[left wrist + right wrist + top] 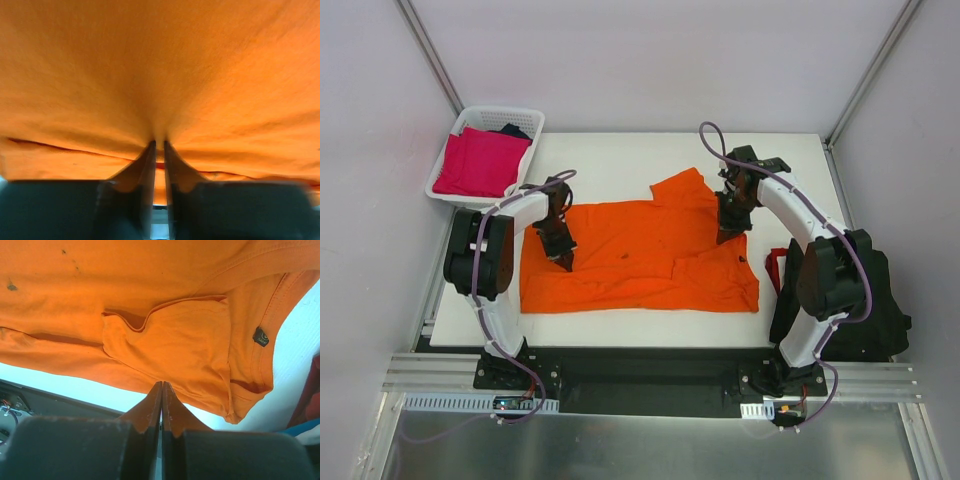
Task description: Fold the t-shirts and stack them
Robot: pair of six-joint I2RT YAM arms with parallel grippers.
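Top external view: left end effector (566,262) clenched on bright orange cloth t-shirt (620,268), fabric puckering at its tips; right end effector (729,236) clenched shut at shirt's right side, grip uncertain. Shirt spread on white counter (610,155). Far left, magenta-pink folded shirt (475,162) inside white plastic lattice basket (492,108).

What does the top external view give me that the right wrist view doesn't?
Only top external: the white basket holding a magenta t-shirt, and the left pincer down on the orange t-shirt. Only right wrist: that the right pincer is shut, tips at a folded flap's edge. Both: the orange t-shirt, its small black tag, the white table.
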